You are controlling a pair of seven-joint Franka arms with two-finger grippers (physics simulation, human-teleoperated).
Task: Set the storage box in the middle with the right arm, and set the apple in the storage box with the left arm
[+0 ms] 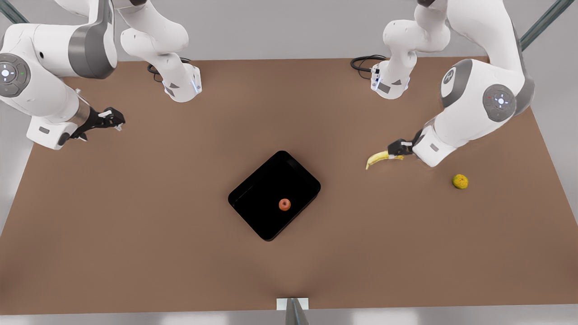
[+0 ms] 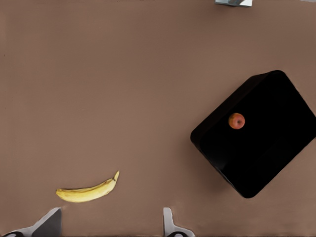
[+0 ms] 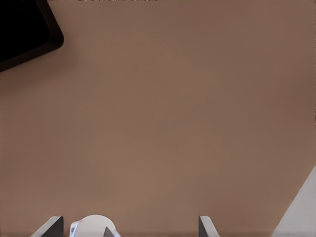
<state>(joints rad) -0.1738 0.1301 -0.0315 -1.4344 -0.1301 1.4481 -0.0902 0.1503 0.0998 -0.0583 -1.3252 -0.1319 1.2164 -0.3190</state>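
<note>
I see the apple (image 1: 284, 204) resting inside the storage box (image 1: 253, 194) at mid-counter. My left hand (image 1: 399, 148) hangs spread above the banana (image 1: 377, 159); my right hand (image 1: 108, 118), also spread, waits at upper left.

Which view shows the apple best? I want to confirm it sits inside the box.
The left wrist view: the apple sits large inside the storage box. The front view shows it smaller. The right wrist view catches a box corner.
</note>
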